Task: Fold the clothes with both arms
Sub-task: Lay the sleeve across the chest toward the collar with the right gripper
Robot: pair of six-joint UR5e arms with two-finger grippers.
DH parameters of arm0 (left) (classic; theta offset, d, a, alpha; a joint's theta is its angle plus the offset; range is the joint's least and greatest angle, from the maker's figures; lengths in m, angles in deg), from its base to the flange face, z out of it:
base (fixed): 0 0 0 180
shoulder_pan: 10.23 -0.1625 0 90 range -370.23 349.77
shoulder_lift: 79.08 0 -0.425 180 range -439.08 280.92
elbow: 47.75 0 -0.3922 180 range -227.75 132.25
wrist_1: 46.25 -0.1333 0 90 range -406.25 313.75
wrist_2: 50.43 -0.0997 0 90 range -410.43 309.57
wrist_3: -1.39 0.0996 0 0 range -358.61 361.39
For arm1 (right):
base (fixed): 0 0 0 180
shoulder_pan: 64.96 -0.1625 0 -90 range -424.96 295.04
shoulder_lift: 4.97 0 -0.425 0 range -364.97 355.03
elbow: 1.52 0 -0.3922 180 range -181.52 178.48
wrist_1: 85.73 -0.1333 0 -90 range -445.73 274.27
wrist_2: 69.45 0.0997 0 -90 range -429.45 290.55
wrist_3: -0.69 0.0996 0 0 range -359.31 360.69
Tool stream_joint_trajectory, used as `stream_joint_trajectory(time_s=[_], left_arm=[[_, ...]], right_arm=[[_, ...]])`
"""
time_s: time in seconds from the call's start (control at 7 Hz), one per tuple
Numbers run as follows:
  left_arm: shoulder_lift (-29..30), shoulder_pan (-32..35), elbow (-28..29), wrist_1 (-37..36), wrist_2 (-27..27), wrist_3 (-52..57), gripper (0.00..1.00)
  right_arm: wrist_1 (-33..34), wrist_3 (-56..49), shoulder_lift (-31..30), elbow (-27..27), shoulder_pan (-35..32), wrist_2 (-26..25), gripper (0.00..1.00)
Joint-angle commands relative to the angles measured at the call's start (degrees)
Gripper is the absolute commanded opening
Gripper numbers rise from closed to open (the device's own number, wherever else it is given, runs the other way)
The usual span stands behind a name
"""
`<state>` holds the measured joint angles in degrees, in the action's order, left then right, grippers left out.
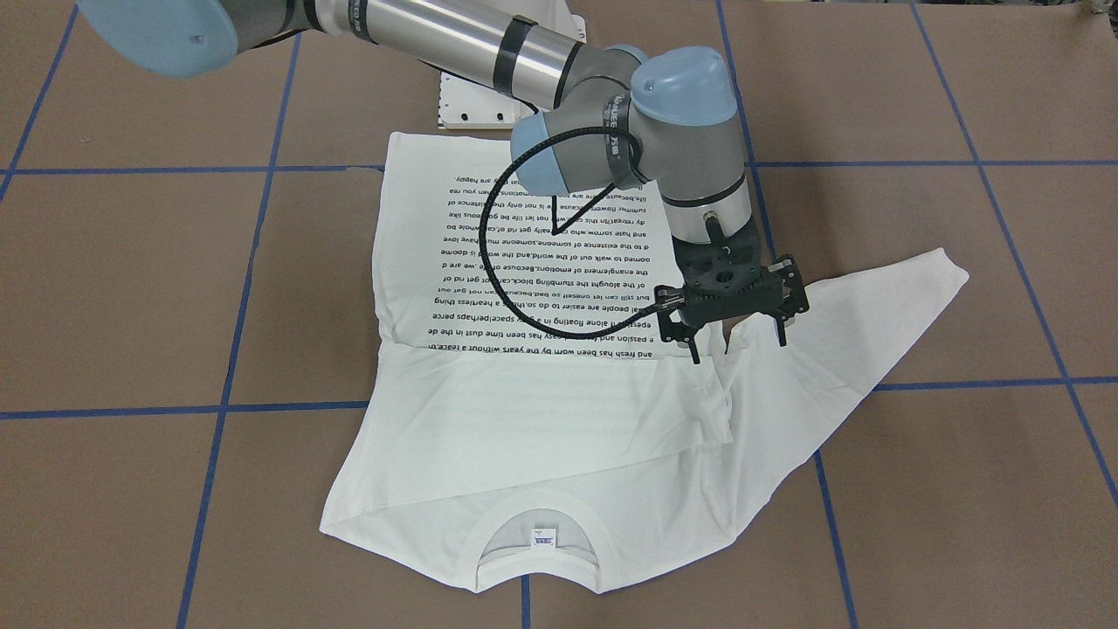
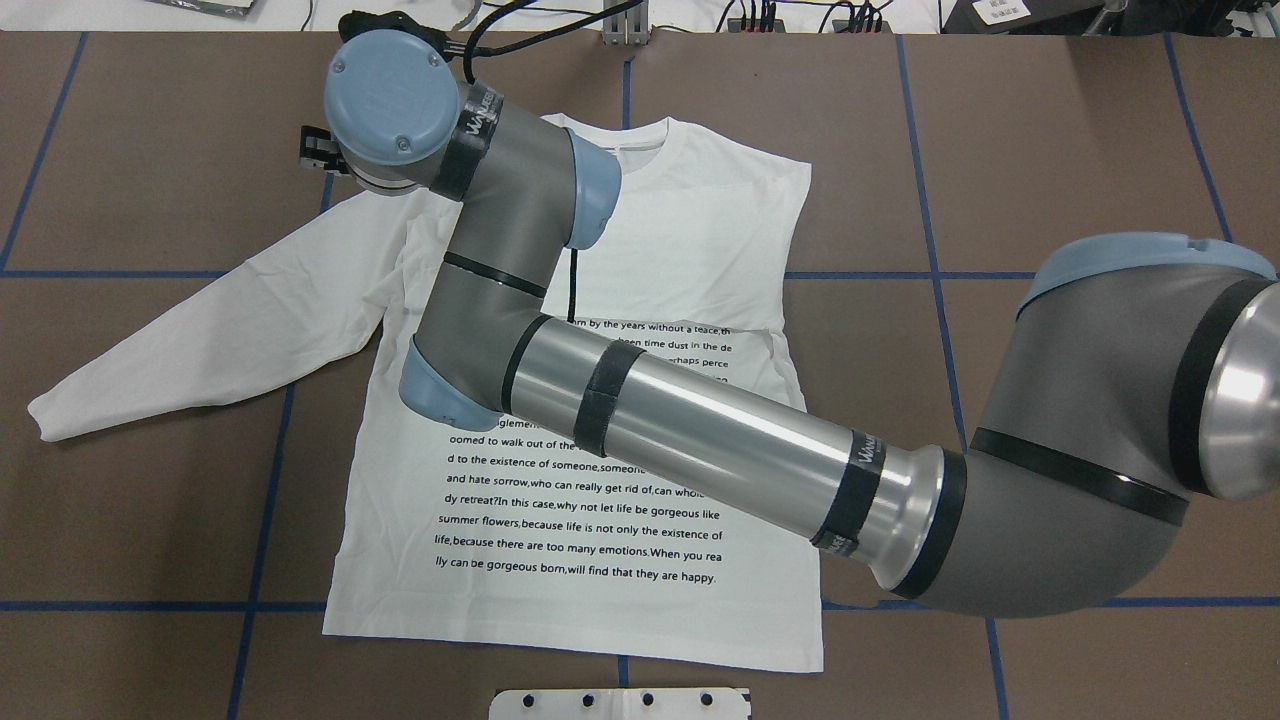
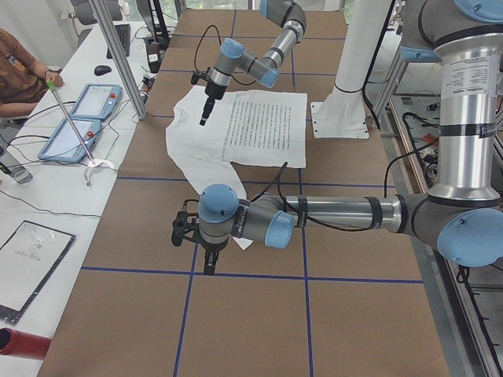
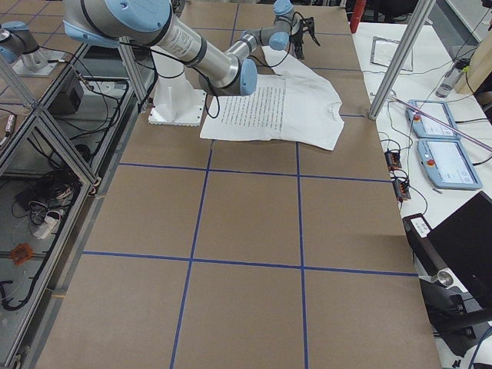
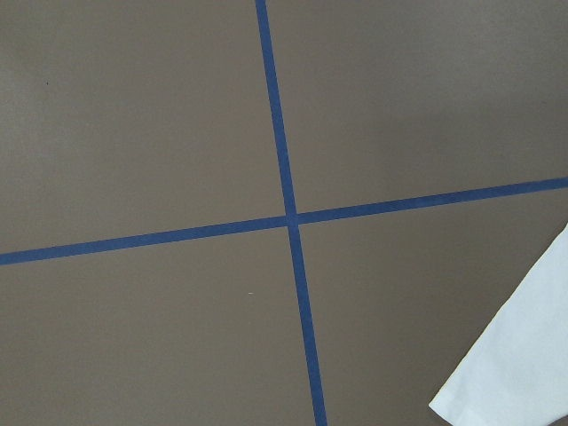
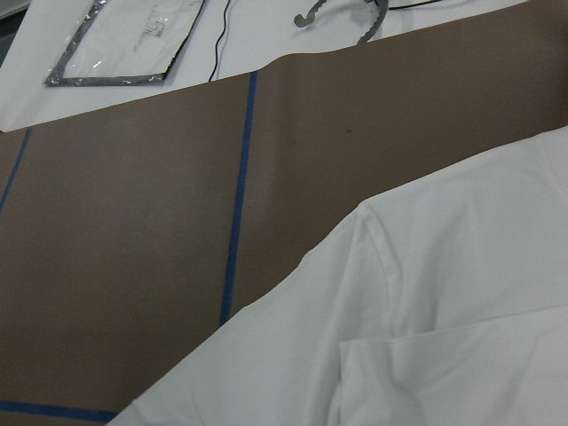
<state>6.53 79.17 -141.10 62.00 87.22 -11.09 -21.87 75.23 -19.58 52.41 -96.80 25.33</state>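
Note:
The white long-sleeved shirt (image 1: 524, 419) lies print-up on the brown table, collar (image 1: 537, 515) on the side away from the robot. One sleeve is folded across the chest, and the other sleeve (image 2: 200, 330) stretches out flat. My right arm (image 2: 700, 440) reaches across the shirt. Its right gripper (image 1: 739, 349) hangs open just over the shoulder of the outstretched sleeve, fingers spread. My left gripper (image 3: 208, 263) hovers over bare table just past the sleeve's cuff (image 5: 524, 364); it is open.
Blue tape lines (image 1: 227, 406) grid the table. The white pedestal base plate (image 2: 620, 703) sits at the shirt's hem. A side desk (image 3: 47, 181) holds tablets, cables and a red cylinder, with a person seated there. An aluminium post (image 4: 400, 61) stands at the table edge.

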Motion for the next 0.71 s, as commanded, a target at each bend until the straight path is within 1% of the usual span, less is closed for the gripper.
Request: stream_joint_trajectory(time_s=[0.0, 0.14, 0.29, 0.43, 0.57], left_arm=[[-3.9, -5.2, -0.3, 13.1, -1.0, -18.9, 0.99], [-6.4, -10.0, -0.4, 22.6, -4.3, -30.0, 0.99], [-8.2, -15.4, -1.4, 27.7, -7.0, -38.6, 0.99], [-9.9, -21.0, -5.1, 27.7, -10.1, -44.8, 0.99], [-11.8, -27.3, -8.7, 26.8, -12.6, -48.5, 0.97]], right_arm=[[20.4, -5.0, -8.2, 17.8, -4.2, 7.4, 1.0], [24.8, -8.8, -13.4, 24.9, -6.6, 10.4, 1.0], [29.4, -13.7, -20.0, 33.3, -9.5, 14.2, 1.0], [34.5, -18.9, -26.4, 41.2, -12.6, 17.3, 1.0], [39.4, -23.3, -31.4, 46.7, -15.2, 19.4, 1.0]])
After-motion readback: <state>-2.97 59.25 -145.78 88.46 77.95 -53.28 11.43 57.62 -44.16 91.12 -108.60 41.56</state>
